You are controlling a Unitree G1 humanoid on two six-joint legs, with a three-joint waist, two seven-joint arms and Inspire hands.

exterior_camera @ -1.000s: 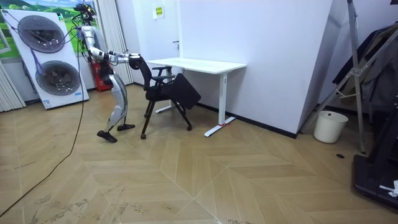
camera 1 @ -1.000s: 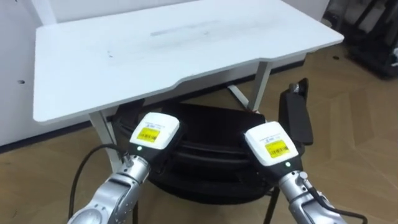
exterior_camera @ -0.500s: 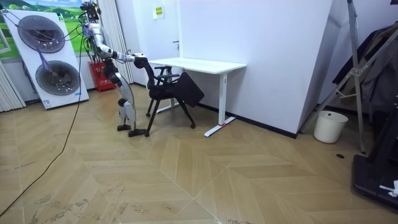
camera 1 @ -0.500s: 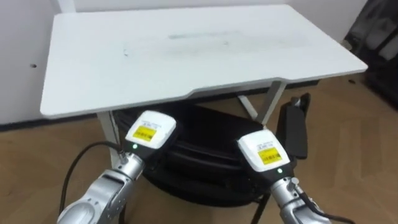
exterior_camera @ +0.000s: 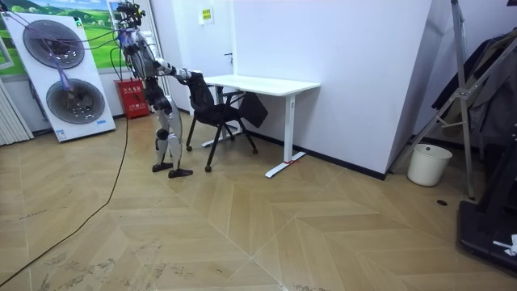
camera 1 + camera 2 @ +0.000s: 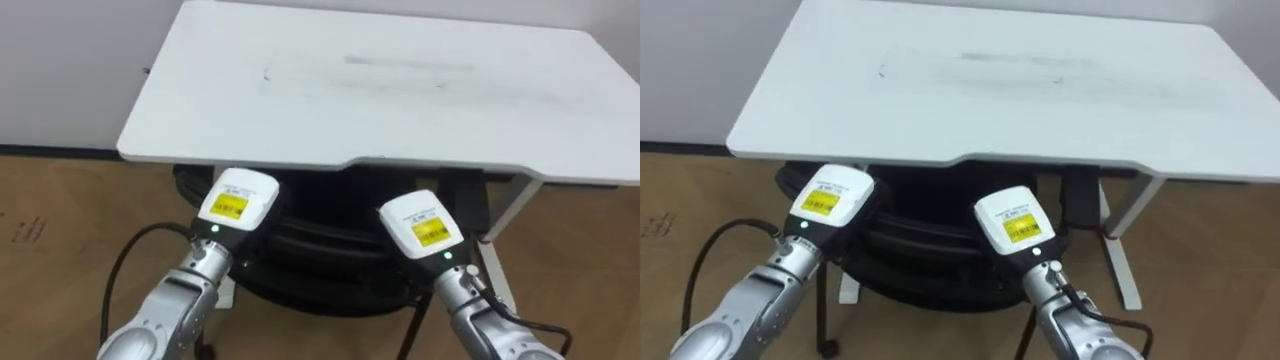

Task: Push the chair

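Black chair (image 6: 330, 262) is seen mostly under the white desk (image 6: 380, 95), w/ its back at the desk's near edge. L hand (image 6: 236, 206) & R hand (image 6: 421, 227) are set against the chair back. Open or gripping can't be told.

i'm working in a robot test room dressed up as a home: stacked washing machines (image 5: 69, 101) by the wall, a white desk (image 5: 262, 84), herringbone wood floor (image 5: 266, 234), a white bin (image 5: 426, 164). the tall metal frame (image 5: 460, 81) at the room view's right looks more lab than house.
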